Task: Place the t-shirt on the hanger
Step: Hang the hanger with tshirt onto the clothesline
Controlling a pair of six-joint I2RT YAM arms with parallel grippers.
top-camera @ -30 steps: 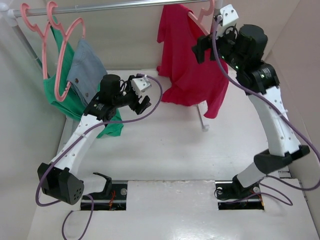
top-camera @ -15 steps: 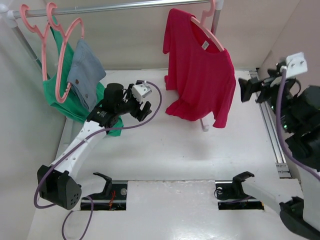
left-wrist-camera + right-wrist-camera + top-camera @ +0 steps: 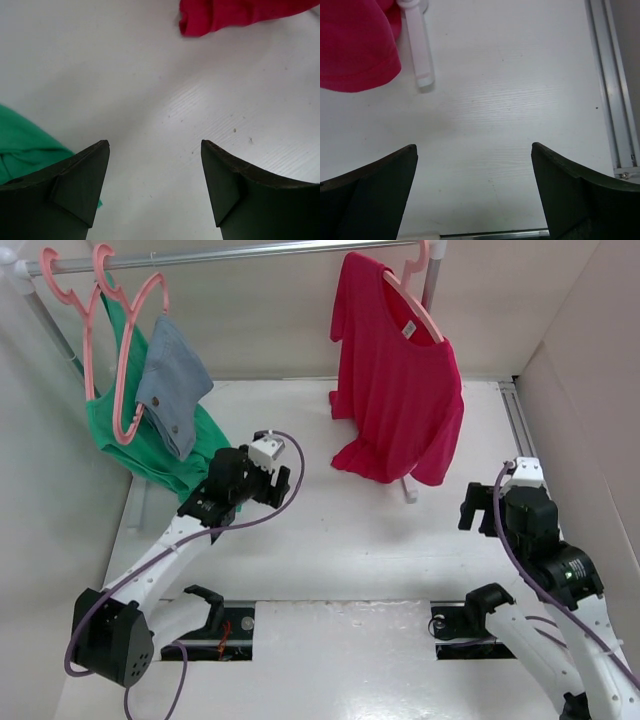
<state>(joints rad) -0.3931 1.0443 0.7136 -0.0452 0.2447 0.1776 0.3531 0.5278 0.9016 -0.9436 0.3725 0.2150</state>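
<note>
t-shirt [image 3: 400, 390], crimson-pink with a white neck label [image 3: 410, 330], hangs draped on the salmon hanger [image 3: 398, 290] on the rail [image 3: 250, 252], hem low near the worktop [image 3: 330, 540]. left gripper [image 3: 155, 145] and right gripper [image 3: 472, 147] sit released, holding nothing.

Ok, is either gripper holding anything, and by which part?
Nothing is held. The left gripper and right gripper are both open and empty; the crimson-pink cloth t-shirt hangs on the salmon-pink plastic hanger, touched by neither.

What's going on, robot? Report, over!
Left gripper open, empty. Right gripper open, empty. T-shirt on hanger, hanging from rail. Nothing blocking it.
</note>
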